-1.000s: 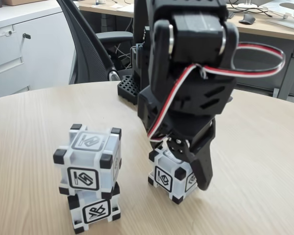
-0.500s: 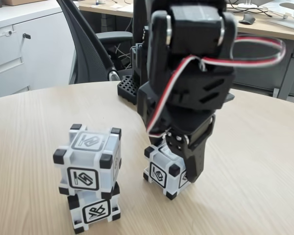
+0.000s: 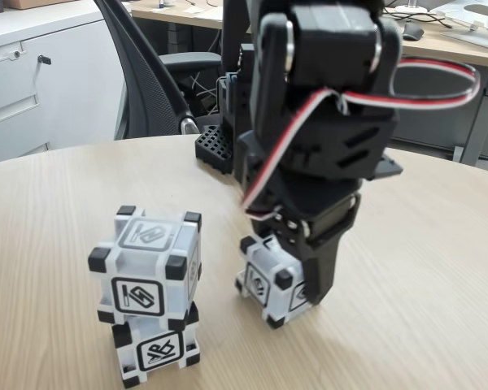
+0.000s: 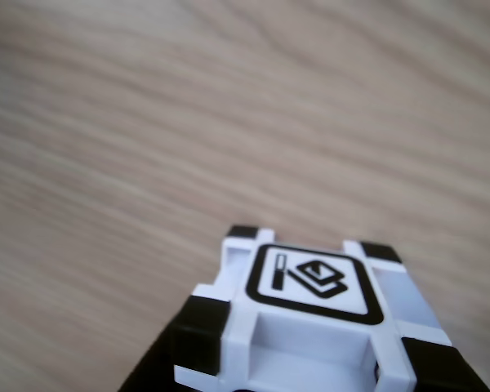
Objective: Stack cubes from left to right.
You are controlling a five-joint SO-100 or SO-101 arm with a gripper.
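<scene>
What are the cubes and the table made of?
The cubes look like hard plastic: smooth, pale grey-white, slightly see-through bodies with matte black corner blocks and printed black symbols, seen close in the other view. The table looks like light wood or wood-look laminate: it has fine grain lines and a smooth, low-sheen surface. Which one cannot be told.

Three pale grey-white translucent plastic cubes (image 3: 146, 268) (image 3: 157, 349) (image 3: 270, 283) have black corner blocks and black-framed geometric symbols on their faces. The matte black plastic robot arm (image 3: 321, 122) carries a red, white and black cable (image 3: 407, 96). The round table (image 3: 49, 219) is light beige woodgrain, possibly laminate. One cube face (image 4: 310, 282) shows a black-outlined stacked-sheets symbol.
</scene>
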